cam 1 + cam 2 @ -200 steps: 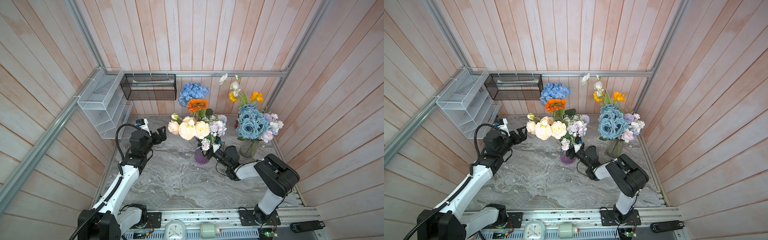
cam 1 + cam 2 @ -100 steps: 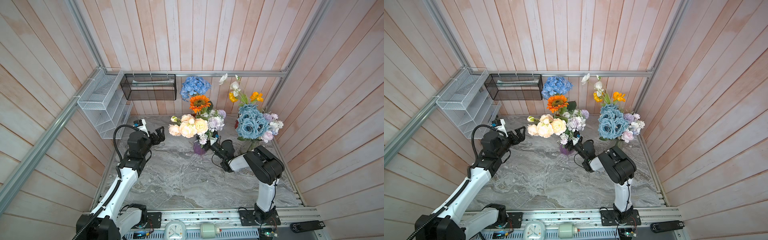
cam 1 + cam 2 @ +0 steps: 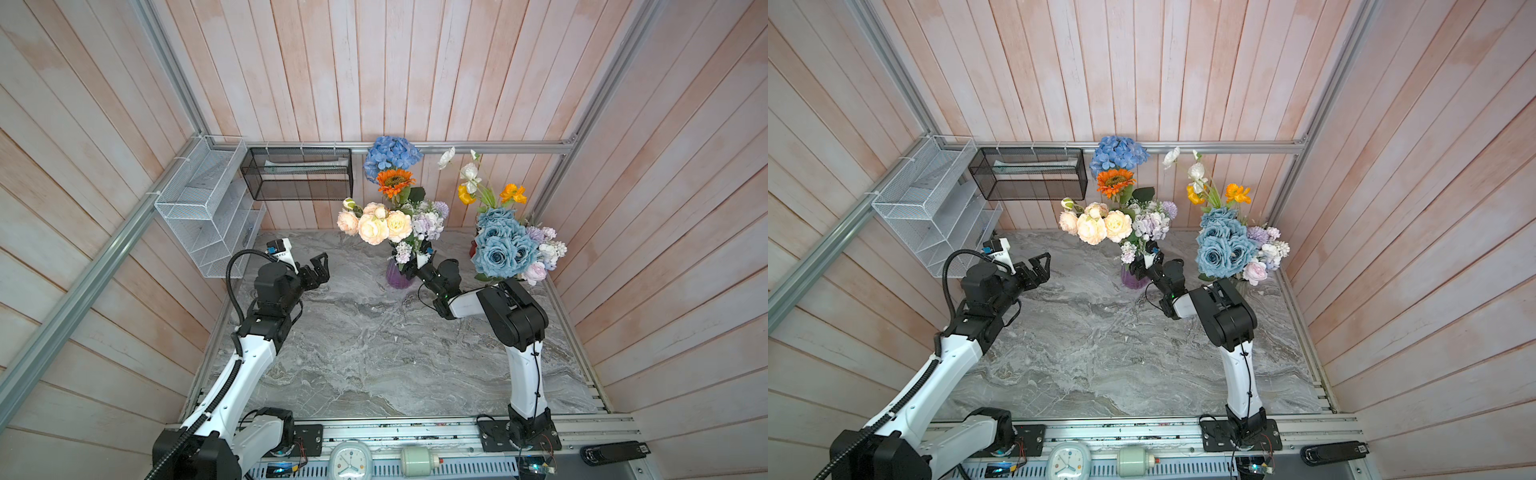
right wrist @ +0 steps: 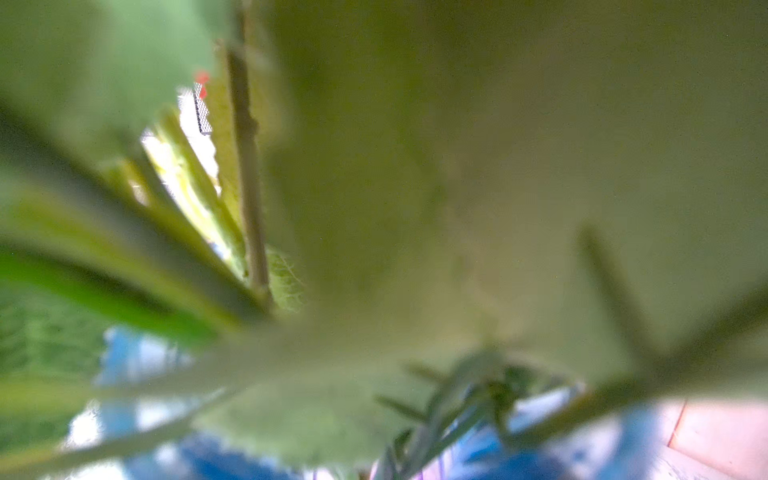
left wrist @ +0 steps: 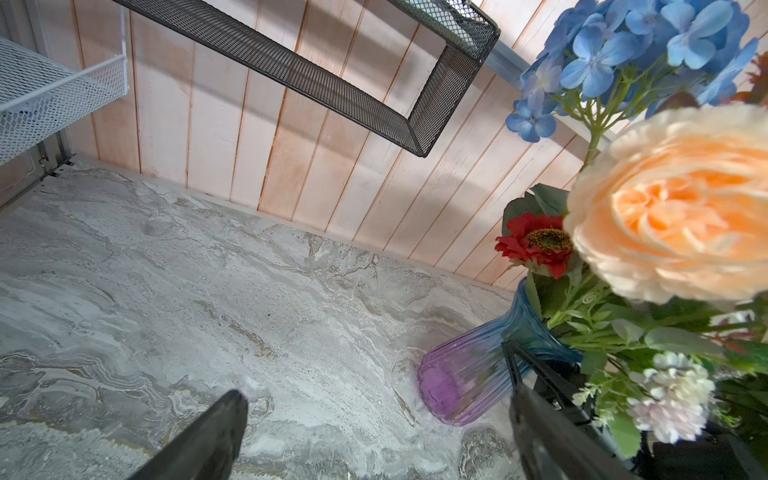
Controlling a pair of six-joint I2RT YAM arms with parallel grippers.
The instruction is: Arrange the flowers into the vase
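Observation:
A purple-and-blue glass vase point(image 3: 398, 277) point(image 3: 1133, 279) point(image 5: 465, 378) stands at the back middle of the marble table. It holds flowers: peach roses point(image 3: 374, 224), an orange sunflower point(image 3: 395, 183), a blue hydrangea point(image 3: 392, 156) and lilac-white clusters point(image 3: 428, 220). My right gripper point(image 3: 417, 268) point(image 3: 1142, 266) is shut on the vase's neck, just under the leaves. Blurred stems and leaves fill the right wrist view. My left gripper point(image 3: 321, 266) point(image 3: 1044, 264) point(image 5: 374, 399) hangs open and empty left of the vase. Dusty-blue roses point(image 3: 498, 245) and orange and white poppies point(image 3: 513, 193) form a second bunch at the back right.
On the left wall hangs a white wire shelf point(image 3: 203, 208), and on the back wall a black mesh basket point(image 3: 299, 172). The marble table top point(image 3: 374, 353) lies bare in front of both arms. A small clock point(image 3: 349, 457) sits on the front rail.
My right gripper has carried the vase with its flowers back toward the rear wall, its arm reaching out. The left arm barely moved and stayed open.

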